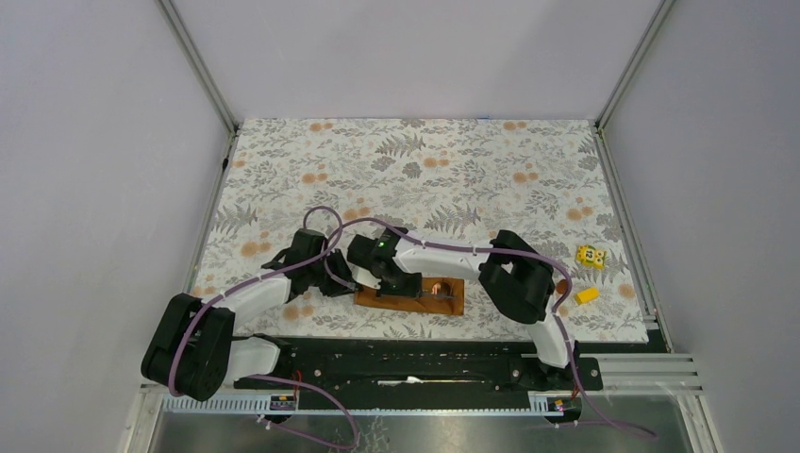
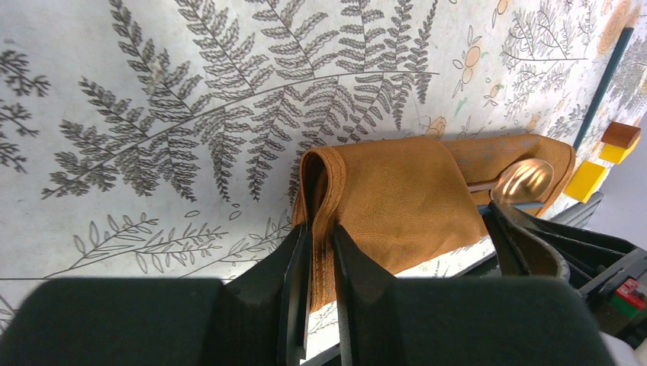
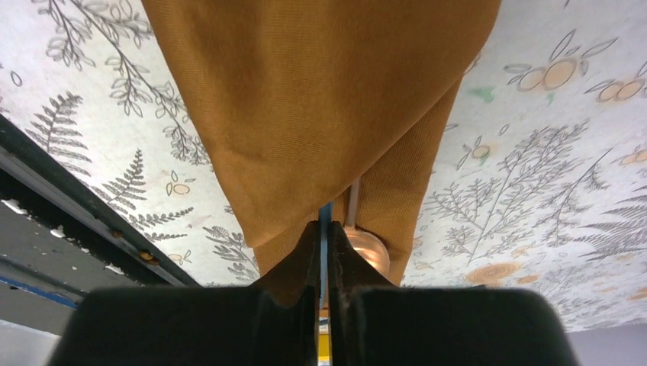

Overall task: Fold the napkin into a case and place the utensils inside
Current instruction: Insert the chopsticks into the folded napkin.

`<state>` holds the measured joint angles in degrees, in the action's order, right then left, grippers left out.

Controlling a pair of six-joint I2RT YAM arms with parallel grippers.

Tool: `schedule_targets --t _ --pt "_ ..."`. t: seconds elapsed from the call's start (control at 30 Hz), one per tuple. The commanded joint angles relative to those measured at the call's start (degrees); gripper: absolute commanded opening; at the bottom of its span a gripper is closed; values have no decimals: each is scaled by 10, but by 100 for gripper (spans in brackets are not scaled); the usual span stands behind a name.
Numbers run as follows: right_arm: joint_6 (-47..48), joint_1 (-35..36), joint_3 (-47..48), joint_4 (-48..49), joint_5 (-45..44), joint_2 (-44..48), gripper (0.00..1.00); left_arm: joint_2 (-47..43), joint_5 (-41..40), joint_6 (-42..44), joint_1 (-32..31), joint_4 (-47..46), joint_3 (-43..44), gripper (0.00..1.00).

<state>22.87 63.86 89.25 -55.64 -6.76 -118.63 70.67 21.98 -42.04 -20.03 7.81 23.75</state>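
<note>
The rust-orange napkin [image 1: 387,299] lies folded as a narrow strip case near the table's front edge. It also shows in the left wrist view [image 2: 397,198] and the right wrist view [image 3: 320,99]. My left gripper [image 1: 351,283] [image 2: 320,229] is shut on the case's folded left end. My right gripper [image 1: 408,288] [image 3: 326,227] is over the case's middle, shut on a thin blue-grey rod [image 3: 326,217] that runs under the cloth's diagonal edge. The copper spoon's bowl [image 3: 368,248] [image 2: 523,179] sticks out of the pocket beside it. A second rod lies on the tablecloth beyond the case's right end.
The floral tablecloth [image 1: 425,179] covers the table. Two small yellow blocks [image 1: 591,256] [image 1: 587,295] lie at the right, also in the left wrist view [image 2: 586,181]. The black base rail [image 1: 425,357] runs just in front of the case.
</note>
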Motion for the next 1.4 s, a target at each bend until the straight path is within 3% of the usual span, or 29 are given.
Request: schedule_targets --t 0.0,0.4,0.6,0.77,0.87,1.03,1.37 --pt "14 4 52 1 18 -20 0 -9 8 -1 -2 -23 -11 21" --pt "2 8 96 16 56 -47 2 -25 7 -5 -2 -23 -15 21" --pt "1 9 66 22 55 -29 0 -79 -7 -14 -1 -11 -21 36" --pt "2 6 20 42 49 -7 0 -130 -29 -19 4 13 -17 40" --pt "1 6 10 54 55 -2 0 -135 -25 -20 12 12 -20 39" --pt "1 6 20 73 66 -5 1 -102 3 -23 14 -17 -29 28" --pt "2 6 35 87 86 -10 6 -97 6 -23 14 -27 -34 25"
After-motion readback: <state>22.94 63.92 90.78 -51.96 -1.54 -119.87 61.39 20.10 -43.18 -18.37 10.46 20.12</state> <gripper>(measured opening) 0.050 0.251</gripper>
